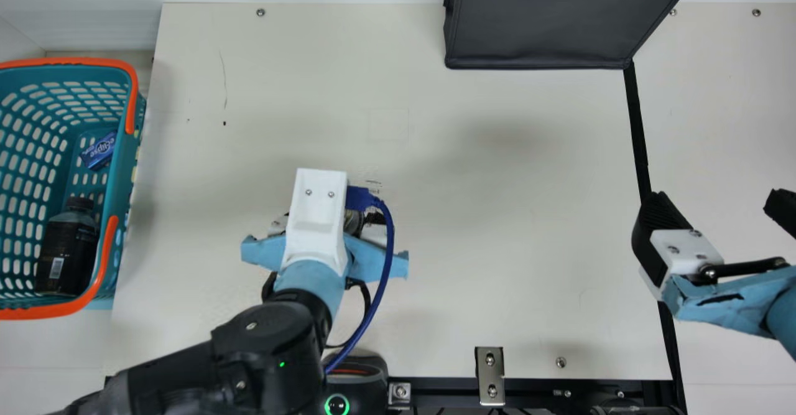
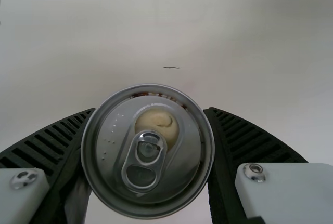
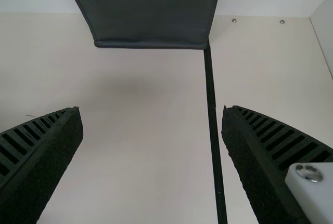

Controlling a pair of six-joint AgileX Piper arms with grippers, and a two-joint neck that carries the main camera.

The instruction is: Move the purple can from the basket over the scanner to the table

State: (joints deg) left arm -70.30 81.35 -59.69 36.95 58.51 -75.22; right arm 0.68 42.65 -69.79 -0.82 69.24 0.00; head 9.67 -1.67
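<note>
I had the purple can clamped in my left pincer.
In the main view, that pincer was over the smooth cream surface, beside the perforated plastic basket; my right pincer stood spread and unladen. The left wrist view showed the can's round metal lid between ribbed fingers. The right wrist view showed a taut, dark bag.

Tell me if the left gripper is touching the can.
Touching: in the left wrist view, the left gripper has a finger against either side of the can.
</note>
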